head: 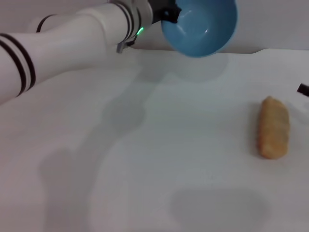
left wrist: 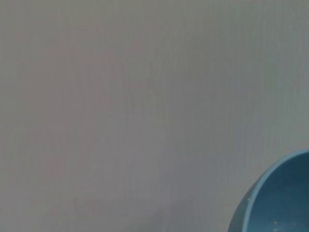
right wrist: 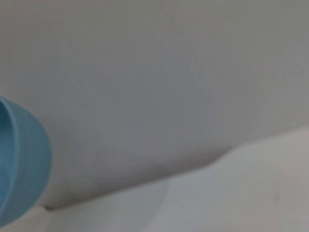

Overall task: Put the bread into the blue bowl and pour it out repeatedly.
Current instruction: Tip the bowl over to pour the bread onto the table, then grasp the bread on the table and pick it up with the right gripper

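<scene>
Head view shows you the bread (head: 273, 127) lying on the white table (head: 159, 159), near your right side. Farther back, your left gripper (head: 166, 13) grips the bowl (head: 200, 25) by its rim, up in the air. It is tipped toward you, with nothing inside. Your right gripper is out of sight.

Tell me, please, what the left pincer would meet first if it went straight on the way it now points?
The blue bowl it already holds at the rim, left pincer; beyond that, probably the pale back wall, though depth is unclear.
</scene>
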